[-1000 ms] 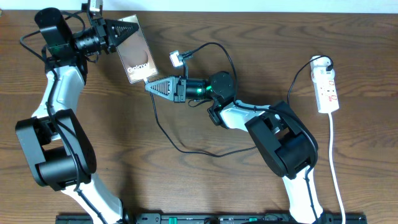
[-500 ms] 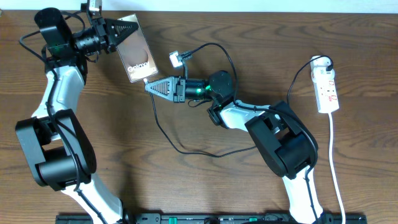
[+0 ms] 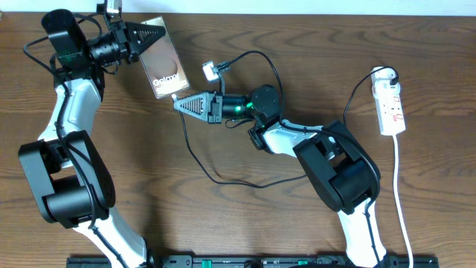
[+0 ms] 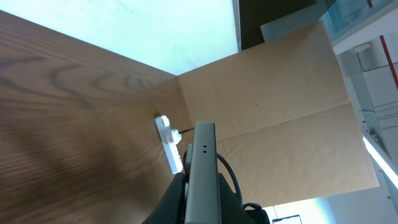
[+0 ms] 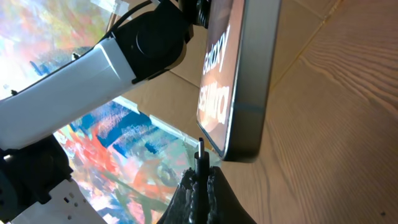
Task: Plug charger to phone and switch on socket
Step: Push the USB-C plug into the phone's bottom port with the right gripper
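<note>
Phone [image 3: 168, 73] and charger [image 5: 200, 147] both held.
My left jaws grip the phone, upper left overhead; my right jaws pinch the charger tip just beside its end. Socket [image 3: 391, 108] on desk [image 3: 245, 231], far right.

Phone [image 3: 168, 68] left, socket [image 3: 391, 109] far right

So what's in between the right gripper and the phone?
Only the tip of the charger, poking from the right gripper toward the phone. The right wrist view shows it.
</note>
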Robot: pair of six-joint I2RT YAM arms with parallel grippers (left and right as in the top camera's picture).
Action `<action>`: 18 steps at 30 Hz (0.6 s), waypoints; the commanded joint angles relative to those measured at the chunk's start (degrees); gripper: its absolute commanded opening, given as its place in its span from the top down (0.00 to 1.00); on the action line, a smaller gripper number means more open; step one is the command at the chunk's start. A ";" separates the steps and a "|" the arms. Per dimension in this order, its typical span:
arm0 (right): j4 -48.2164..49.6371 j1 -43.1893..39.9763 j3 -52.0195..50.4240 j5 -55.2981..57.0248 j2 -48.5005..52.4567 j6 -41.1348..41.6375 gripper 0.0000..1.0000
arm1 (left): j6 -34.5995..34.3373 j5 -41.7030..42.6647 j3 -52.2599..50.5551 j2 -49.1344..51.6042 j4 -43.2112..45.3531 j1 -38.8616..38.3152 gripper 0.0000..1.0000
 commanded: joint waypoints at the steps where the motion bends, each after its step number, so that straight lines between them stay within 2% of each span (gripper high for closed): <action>1: 0.39 -0.48 0.79 -0.31 0.48 0.15 0.99 | 0.31 1.05 0.37 -1.57 0.39 0.02 0.93; 18: -0.74 -1.01 0.79 -0.07 0.48 0.15 0.99 | -0.37 2.47 0.37 -1.57 0.37 0.02 0.93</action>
